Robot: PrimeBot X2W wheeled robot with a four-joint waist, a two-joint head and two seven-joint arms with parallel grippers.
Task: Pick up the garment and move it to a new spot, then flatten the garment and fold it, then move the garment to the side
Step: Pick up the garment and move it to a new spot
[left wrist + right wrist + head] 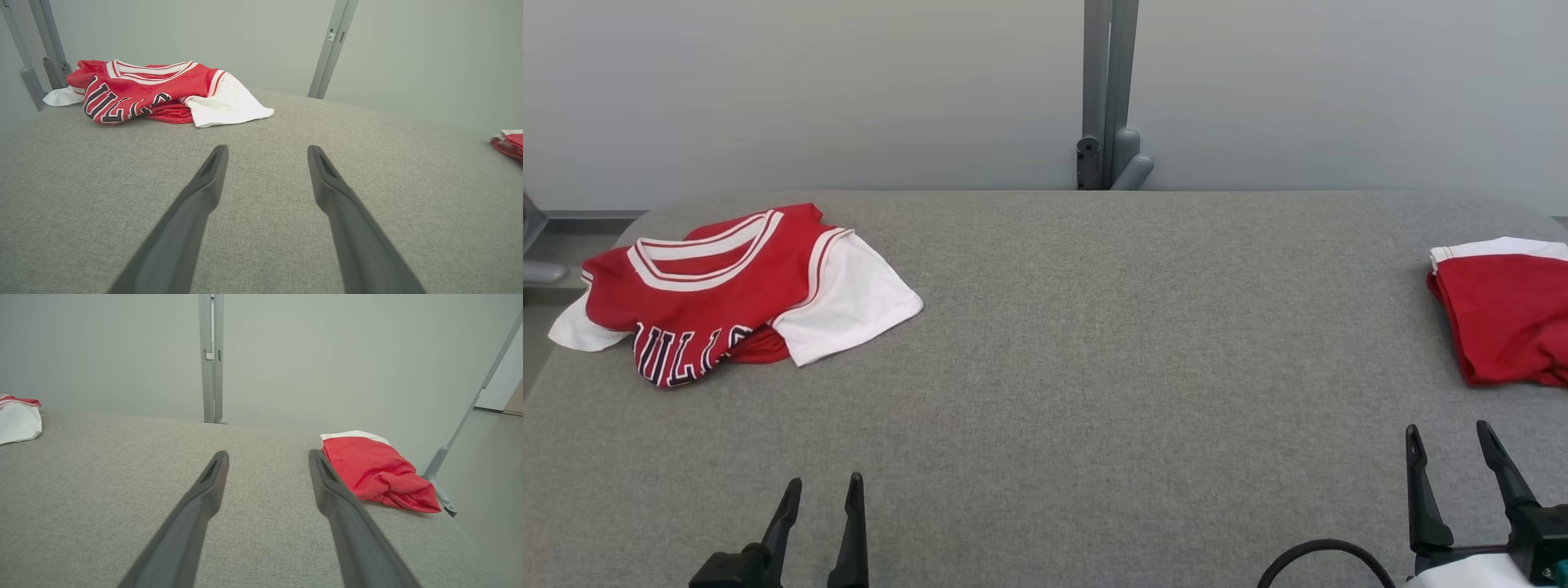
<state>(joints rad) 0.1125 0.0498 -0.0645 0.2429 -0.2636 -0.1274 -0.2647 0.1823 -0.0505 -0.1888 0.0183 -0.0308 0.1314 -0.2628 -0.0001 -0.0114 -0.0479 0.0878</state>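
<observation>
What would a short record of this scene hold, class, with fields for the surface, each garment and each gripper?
surface: grey fabric-covered table
jersey: red and white, crumpled, far left of the table
second garment: red with a white band, bunched at the right edge
left gripper: open, empty, apart from the jersey
right gripper: open, empty, apart from the second garment
task stage: nothing picked up yet

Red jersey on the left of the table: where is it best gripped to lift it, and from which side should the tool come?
Probably the white sleeve of the red jersey. It lies flat and sticks out toward the middle of the table, clear of the bunched body. The open left tool could come in low from the near side and pinch the sleeve's edge.
</observation>
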